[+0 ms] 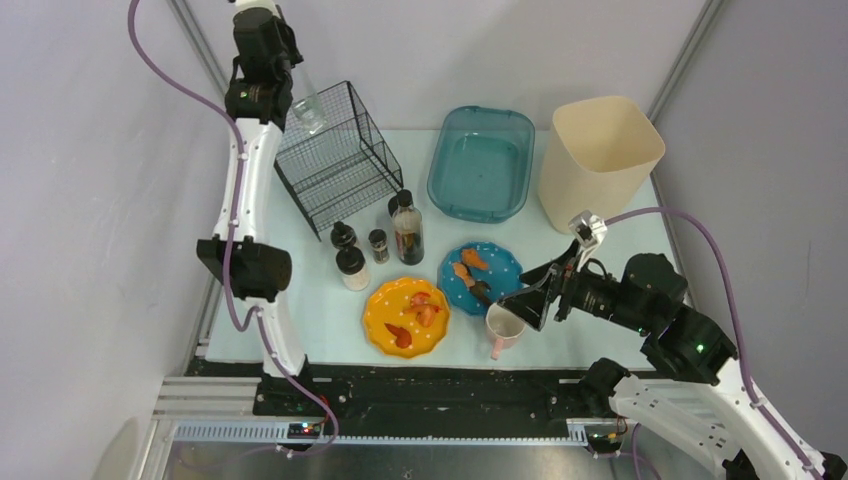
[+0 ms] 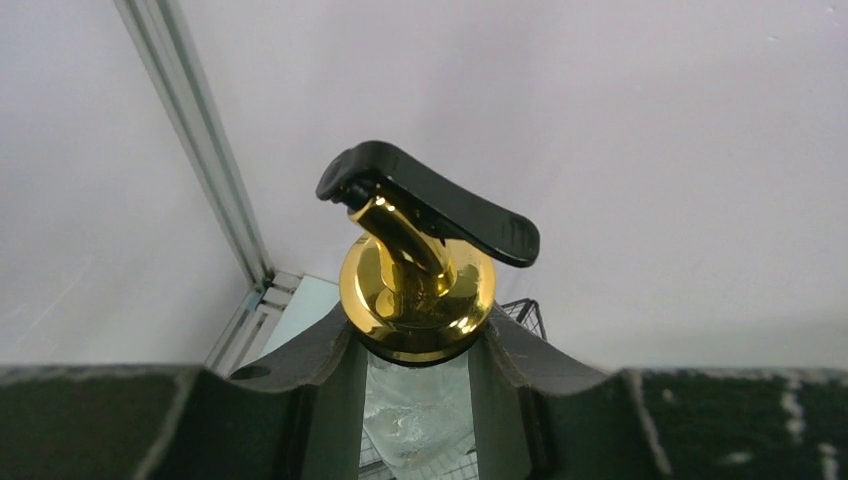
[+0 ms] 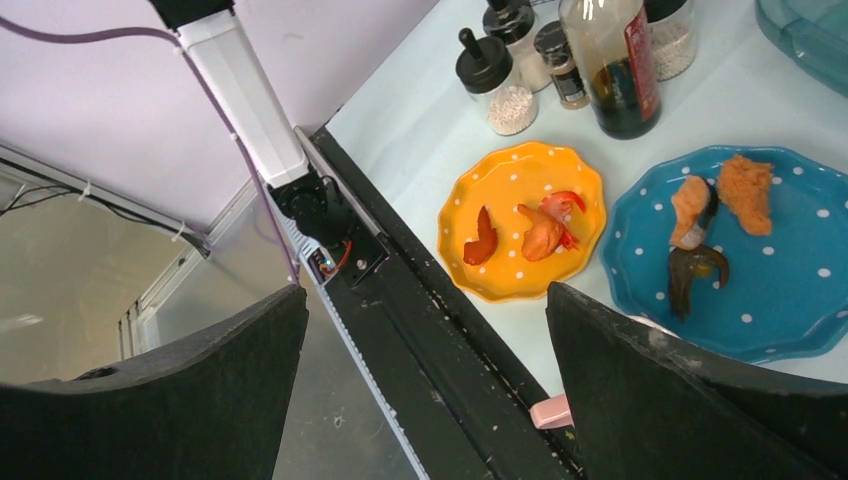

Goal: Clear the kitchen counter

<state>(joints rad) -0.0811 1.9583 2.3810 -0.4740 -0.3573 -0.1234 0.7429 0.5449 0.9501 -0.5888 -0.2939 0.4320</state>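
From where I stand, the left gripper is up high at the back-left corner, clamped on the neck of a glass dispenser with a gold spout and a black lever. It hangs just above the black wire basket. The pale kitchen counter lies below and carries plenty: an orange plate, a blue plate, a dark sauce bottle and some small shakers.

I reckon the dispenser is meant for the basket. I'd bring it straight down with the glass upright and clear of the wire rim, and let go only once its base is resting.

The right gripper hovers high near the pink mug with its fingers spread wide and nothing between them.

The dispenser's base is cut off in the left wrist view, so I can't say whether it has anything in it. The mug is mostly in plain view beside the right gripper, but its wrist camera catches only a pink scrap of handle. I can't make out what the food on the plates is
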